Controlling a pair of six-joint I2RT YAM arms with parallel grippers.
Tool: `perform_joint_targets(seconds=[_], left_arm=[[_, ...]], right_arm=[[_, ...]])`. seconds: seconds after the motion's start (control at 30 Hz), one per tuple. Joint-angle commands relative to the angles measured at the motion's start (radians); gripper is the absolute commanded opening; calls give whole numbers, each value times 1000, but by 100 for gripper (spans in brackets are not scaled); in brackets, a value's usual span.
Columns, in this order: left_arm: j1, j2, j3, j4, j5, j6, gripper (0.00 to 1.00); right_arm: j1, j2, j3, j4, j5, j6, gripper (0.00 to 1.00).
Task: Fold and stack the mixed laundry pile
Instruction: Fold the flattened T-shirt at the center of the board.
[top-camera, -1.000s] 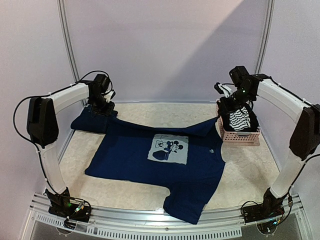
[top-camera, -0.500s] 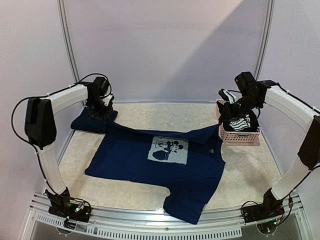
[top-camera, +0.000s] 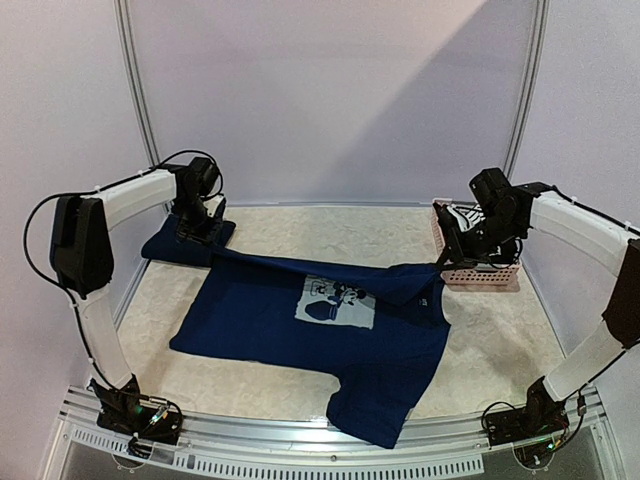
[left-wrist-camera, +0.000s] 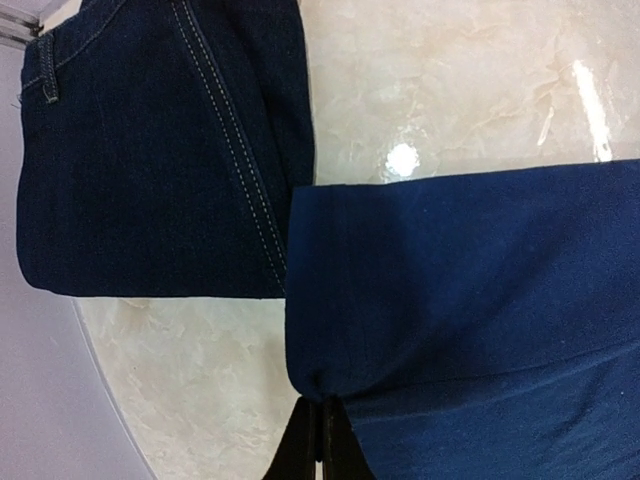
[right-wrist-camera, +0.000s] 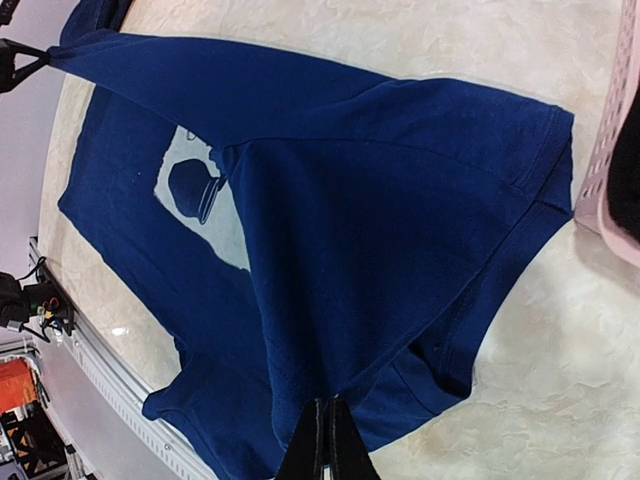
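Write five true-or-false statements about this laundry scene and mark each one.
1. Both arms' jaws are shut on the T-shirt. True.
2. The denim lies in the basket. False: it lies on the table, far left; the basket stands far right.
3. The T-shirt's print faces up. True.
4. The T-shirt lies wholly flat. False: its far edge is held up off the table.
5. The basket is blue. False: it is pink.
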Motion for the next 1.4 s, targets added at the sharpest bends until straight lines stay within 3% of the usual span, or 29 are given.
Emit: perform_joint_targets(seconds=[0.0,0.7,0.8,0.83,0.93,0.97,1.07,1.27,1.37], left_arm=[[-5,31,-20,-33,-38,10,0],[-23,137,-17,-97,-37,33,0],[-33,146,-20,-102,-48,36,0],[-37,149,-18,-103,-53,36,0],[-46,169,-3,-128,-73,37,0],[-48,176,2,-138,-78,35,0],[-59,170,12,-158,-91,31,10],[-85,98,60,-221,-132,-10,43],[-96,20,-7,-209,-127,-44,47]], right_arm=[[18,-41,-30,37,-39,20,0],[55,-33,-160,107,-89,30,0],[82,-85,-196,128,-27,64,0],[88,-109,-213,133,-34,62,1],[91,-137,-260,141,-93,58,25],[90,-145,-260,138,-104,57,28],[90,-153,-193,95,-118,42,32],[67,-73,-34,50,-105,-35,34],[45,-29,-2,58,-106,-81,33]])
